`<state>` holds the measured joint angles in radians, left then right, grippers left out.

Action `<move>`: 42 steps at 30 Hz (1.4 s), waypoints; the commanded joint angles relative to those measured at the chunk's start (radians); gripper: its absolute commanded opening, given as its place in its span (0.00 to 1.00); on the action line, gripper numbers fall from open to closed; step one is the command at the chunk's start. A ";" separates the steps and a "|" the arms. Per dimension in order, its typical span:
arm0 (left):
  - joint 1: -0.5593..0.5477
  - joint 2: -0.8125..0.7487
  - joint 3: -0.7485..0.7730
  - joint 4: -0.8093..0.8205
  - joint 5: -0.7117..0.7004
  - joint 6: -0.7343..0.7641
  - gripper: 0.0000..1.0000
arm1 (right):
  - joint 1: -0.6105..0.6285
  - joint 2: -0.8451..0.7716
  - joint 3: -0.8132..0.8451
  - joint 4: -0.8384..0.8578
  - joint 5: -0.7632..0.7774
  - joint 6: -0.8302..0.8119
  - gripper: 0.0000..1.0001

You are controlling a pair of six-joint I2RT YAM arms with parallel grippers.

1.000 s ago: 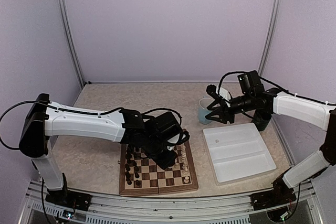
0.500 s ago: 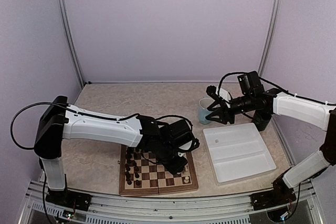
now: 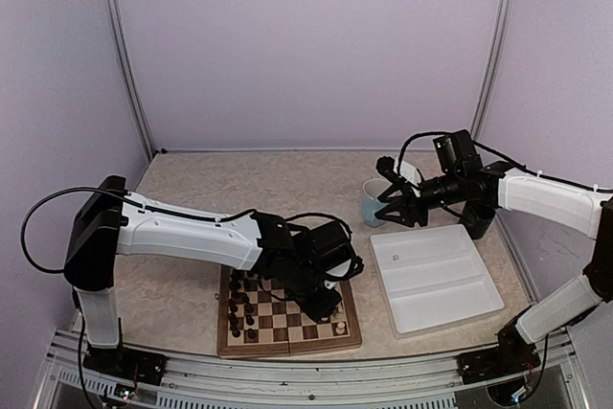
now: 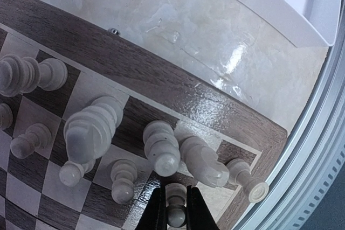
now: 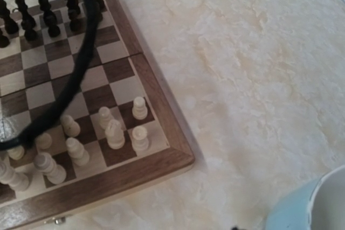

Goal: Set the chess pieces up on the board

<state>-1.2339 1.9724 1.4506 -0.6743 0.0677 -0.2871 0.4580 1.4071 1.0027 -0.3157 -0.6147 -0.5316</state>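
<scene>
Cream pawn (image 4: 176,216) is clamped in the left jaws at the board's (image 4: 178,87) right edge, judged light, rigid, slick, best gripped at the neck; right jaws are set apart.

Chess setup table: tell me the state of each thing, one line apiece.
left gripper, shut on a cream pawn
right gripper, open, empty
board, lying flat, partly set
cream chess pieces, standing at the board end nearest the tray
dark pieces, standing at the opposite end
tray, holds one small object
cup, upright
</scene>
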 commanded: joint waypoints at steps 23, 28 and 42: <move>-0.034 -0.143 0.100 -0.133 -0.173 0.000 0.33 | -0.099 -0.077 0.144 -0.044 0.161 0.113 0.72; 0.057 -0.211 0.200 -0.107 -0.270 0.118 0.42 | -0.249 -0.106 0.202 -0.082 0.121 0.138 0.99; 0.464 -0.130 0.250 0.365 0.006 0.189 0.54 | -0.274 0.193 0.414 -0.600 0.060 -0.259 0.43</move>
<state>-0.8165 1.7760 1.7069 -0.4496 -0.0711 -0.1001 0.1829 1.5021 1.3838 -0.6968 -0.5476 -0.6323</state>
